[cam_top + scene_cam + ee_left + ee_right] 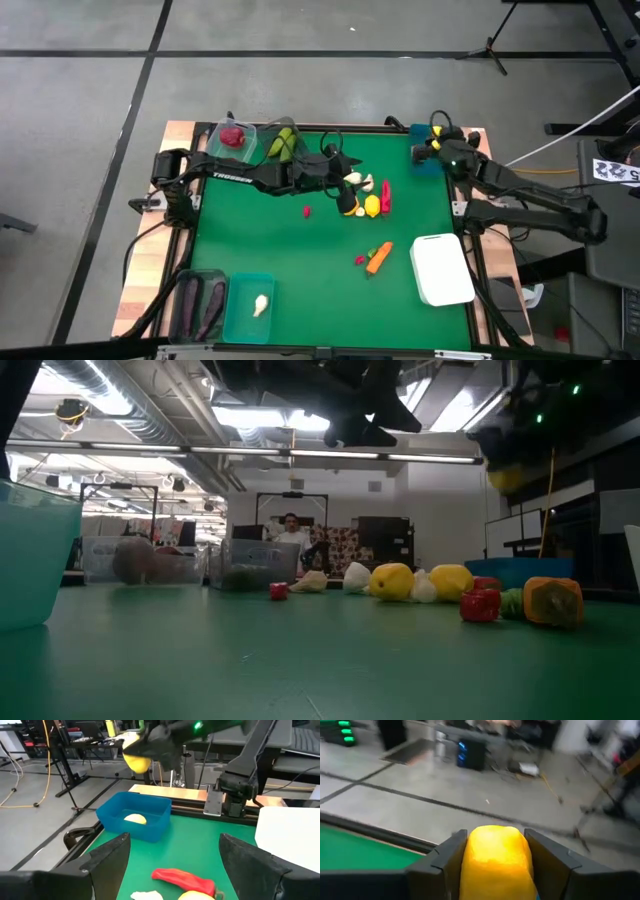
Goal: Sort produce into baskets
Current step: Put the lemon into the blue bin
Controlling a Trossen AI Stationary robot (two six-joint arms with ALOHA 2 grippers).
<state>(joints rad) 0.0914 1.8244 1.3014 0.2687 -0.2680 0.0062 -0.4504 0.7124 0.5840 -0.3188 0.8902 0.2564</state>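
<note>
Green felt covers my worktop [300,260], seen from above with concrete floor all round it. My left pincer [349,172] hangs over the middle of the felt, near the far edge, with a heap of produce just beside it: white garlic bulbs [367,183], a red pepper [386,195] and a yellow lemon [373,206]. My right pincer [437,140] is over the blue tub [420,157] at the far right corner. At the far left corner a clear tub [233,135] holds a red round fruit, and a second tub beside it holds green cucumbers [283,143]. A carrot [379,257] lies toward the near right, next to the flat white tray [442,268]. Along the near left edge, a grey tub holds dark eggplants [198,300] and a teal tub [249,308] holds one garlic bulb.

From worktop height, the room's ceiling lights and shelves fill the background and a person [291,530] sits far behind. Lemons, garlic and red pieces sit in a row on the felt.

From my left wrist, my two dark fingers [111,857] stand wide apart with nothing between them. Ahead, the blue tub contains one lemon, and my right pincer holds another above it.

From my right wrist, my fingers [447,857] are closed on both sides of a held lemon [495,860].
</note>
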